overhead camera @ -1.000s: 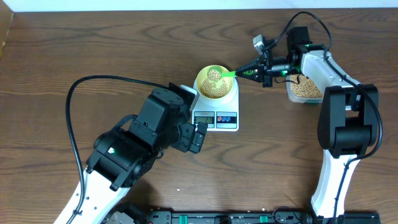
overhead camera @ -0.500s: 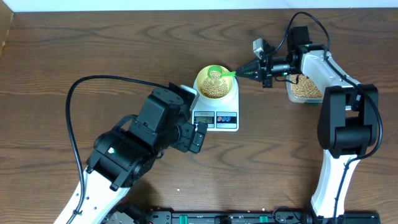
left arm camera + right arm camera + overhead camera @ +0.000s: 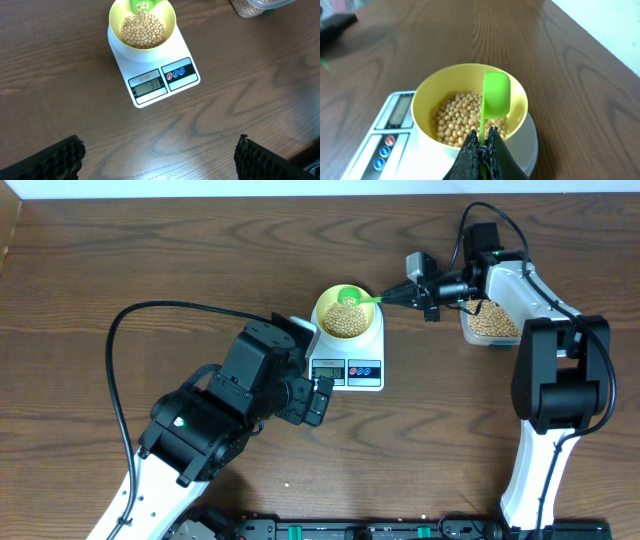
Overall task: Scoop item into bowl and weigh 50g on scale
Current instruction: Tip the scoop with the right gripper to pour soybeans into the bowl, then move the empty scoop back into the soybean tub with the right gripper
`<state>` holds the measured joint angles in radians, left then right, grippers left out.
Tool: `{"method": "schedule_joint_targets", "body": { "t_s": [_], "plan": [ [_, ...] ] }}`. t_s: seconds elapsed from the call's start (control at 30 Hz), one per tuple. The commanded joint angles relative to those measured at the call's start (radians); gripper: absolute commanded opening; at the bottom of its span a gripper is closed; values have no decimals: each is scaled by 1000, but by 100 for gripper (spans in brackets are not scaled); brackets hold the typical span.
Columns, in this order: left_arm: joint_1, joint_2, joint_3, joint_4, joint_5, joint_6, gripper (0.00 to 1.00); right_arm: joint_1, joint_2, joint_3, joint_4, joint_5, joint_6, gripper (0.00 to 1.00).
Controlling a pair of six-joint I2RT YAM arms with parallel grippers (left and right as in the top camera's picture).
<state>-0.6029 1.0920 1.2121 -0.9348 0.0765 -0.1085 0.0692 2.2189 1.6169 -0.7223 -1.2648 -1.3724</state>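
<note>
- the beans (image 3: 142,31) already fill much of the pale yellow bowl (image 3: 112,30), which sits centred on the round platform of the white scale (image 3: 345,370).
- the right fingers (image 3: 472,150) are pinched tight on the handle of a green spoon (image 3: 496,95). its scoop hangs over the far side of the bowl, just inside the rim.
- in the left wrist view a few beans seem to be on the scoop or sliding off it, so i judge this load is being tipped in.
- the left fingers (image 3: 60,157) stand spread wide and hold nothing, parked above bare bench in front of the scale.
- the display (image 3: 150,86) is lit, but its digits are small. they look like a figure short of fifty, though i cannot be sure.
- if so, what is left is more scoops from the clear tub (image 3: 490,325), which still holds plenty of beans, then small top-ups as the reading nears the target.
- edges: the spoon has to clear the bowl's rim when it leaves, and a knock there could shove the bowl on the platform and upset the reading.
- the tub lies just beside the right arm, well in from the back edge of the bench (image 3: 120,260), so the trip from bowl to tub is short with plenty of room behind it.
- open wood lies left of and in front of the scale. only the left arm and its looping cable (image 3: 115,370) take up that side, well apart from the spoon's path.
</note>
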Motion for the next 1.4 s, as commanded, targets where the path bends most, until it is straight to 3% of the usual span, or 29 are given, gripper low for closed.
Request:
{"method": "schedule_joint_targets", "body": {
  "t_s": [0.0, 0.33, 0.6, 0.87, 0.97, 1.03, 1.13, 1.37],
  "plan": [
    [3, -6, 21, 0, 2, -5, 98, -5, 0, 18, -8, 12, -115, 1],
    [3, -6, 21, 0, 2, -5, 98, -2, -64, 18, -62, 22, -224, 1],
    [3, -6, 21, 0, 2, -5, 98, 0, -149, 18, -128, -11, -185, 1],
    [3, -6, 21, 0, 2, -5, 98, -2, -243, 18, -61, -97, 175, 1],
    [3, -6, 21, 0, 2, -5, 98, -2, -294, 18, 97, -76, 484, 1],
    [3, -6, 21, 0, 2, -5, 98, -2, -331, 18, 262, 11, 800, 1],
    [3, -6, 21, 0, 2, -5, 98, 2, -369, 18, 396, 220, 1113, 1],
    [3, -6, 21, 0, 2, -5, 98, 24, -497, 18, 285, 827, 1197, 1]
  ]
}}
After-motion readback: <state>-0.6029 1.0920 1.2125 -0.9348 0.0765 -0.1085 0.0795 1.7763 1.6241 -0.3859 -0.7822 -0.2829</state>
